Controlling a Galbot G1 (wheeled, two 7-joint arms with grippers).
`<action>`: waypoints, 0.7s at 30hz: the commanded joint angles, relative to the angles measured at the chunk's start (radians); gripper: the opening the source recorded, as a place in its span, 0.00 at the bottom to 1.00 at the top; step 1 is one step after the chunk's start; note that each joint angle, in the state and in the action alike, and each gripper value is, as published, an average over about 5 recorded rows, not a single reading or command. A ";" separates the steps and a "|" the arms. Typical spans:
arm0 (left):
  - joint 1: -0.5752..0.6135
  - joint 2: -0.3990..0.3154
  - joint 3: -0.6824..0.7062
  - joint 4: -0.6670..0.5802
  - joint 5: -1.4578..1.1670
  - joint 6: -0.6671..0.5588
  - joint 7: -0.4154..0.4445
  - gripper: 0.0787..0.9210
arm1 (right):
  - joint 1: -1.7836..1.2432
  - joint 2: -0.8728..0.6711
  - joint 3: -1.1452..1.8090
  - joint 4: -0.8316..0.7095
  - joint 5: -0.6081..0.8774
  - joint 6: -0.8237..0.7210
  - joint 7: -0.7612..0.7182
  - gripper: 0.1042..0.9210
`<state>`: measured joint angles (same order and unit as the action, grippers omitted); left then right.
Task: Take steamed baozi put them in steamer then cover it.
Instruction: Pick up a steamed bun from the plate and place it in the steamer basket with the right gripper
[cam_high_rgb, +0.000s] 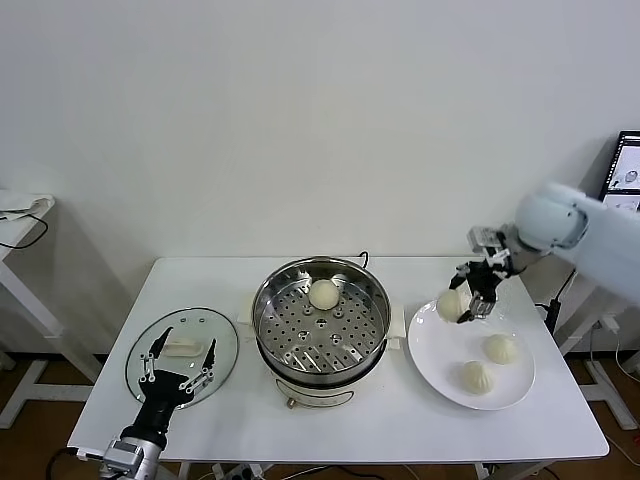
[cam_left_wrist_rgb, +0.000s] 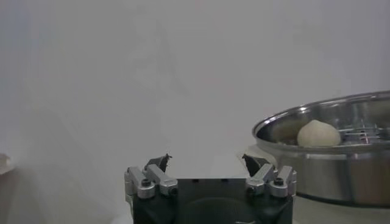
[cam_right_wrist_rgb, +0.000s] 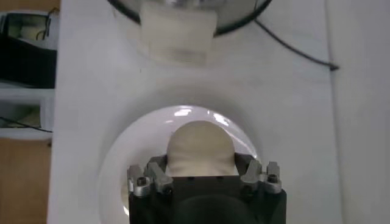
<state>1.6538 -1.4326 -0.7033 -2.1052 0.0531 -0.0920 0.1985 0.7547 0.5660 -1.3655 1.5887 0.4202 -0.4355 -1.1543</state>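
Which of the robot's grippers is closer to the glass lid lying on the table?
The left. The left gripper hangs open right over the cover, at the steamer's left. The right gripper is far across, above the white plate, holding a steamed baozi.

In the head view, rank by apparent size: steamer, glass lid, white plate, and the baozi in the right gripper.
1. Steamer
2. White plate, similar to
3. Glass lid, partly hidden by the left gripper
4. Baozi held by the right gripper
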 joint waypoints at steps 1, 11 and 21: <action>0.007 0.005 -0.001 -0.015 0.000 -0.001 0.000 0.88 | 0.352 0.082 -0.220 0.205 0.242 -0.150 0.050 0.76; 0.012 0.010 -0.013 -0.043 -0.004 0.003 -0.002 0.88 | 0.160 0.375 -0.083 0.138 0.284 -0.275 0.159 0.76; 0.010 0.008 -0.036 -0.038 -0.006 0.000 -0.002 0.88 | -0.011 0.625 0.000 -0.010 0.273 -0.350 0.281 0.76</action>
<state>1.6630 -1.4252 -0.7332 -2.1394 0.0480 -0.0911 0.1961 0.8424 0.9562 -1.4084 1.6588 0.6572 -0.7025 -0.9712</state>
